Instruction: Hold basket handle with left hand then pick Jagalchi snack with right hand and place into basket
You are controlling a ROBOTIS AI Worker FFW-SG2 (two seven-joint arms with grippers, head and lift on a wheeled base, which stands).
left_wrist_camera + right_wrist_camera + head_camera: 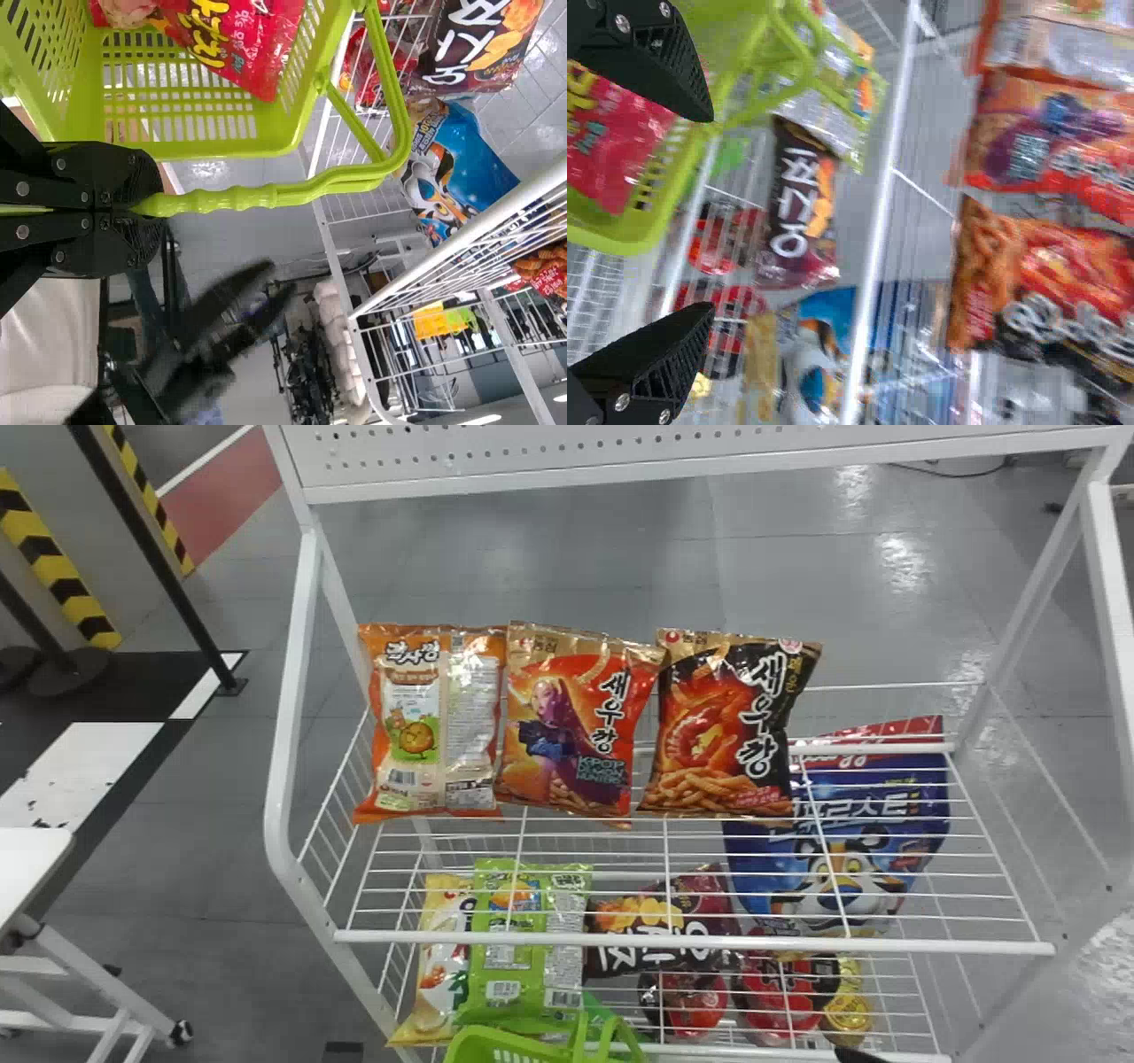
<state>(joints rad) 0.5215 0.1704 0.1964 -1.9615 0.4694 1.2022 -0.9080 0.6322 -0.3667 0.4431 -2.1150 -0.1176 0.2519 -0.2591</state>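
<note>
Our left claw (159, 207) is clenched on the basket (208, 149)'s handle (266, 195); our right claw (713, 212) is released. We cannot identify the Jagalchi snack among the rack (691, 942)'s bags (567, 731). Skewed entry may topple neighbours.

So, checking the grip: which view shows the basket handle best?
Left wrist view: the basket handle enters the shut left gripper. Head view: part at the bottom edge; right wrist view: its looped bars.

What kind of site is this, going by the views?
Probably a mock shop or robotics test area, not a working store: snack bags on a white wire rack, hazard-striped posts behind, and a bare grey floor.
</note>
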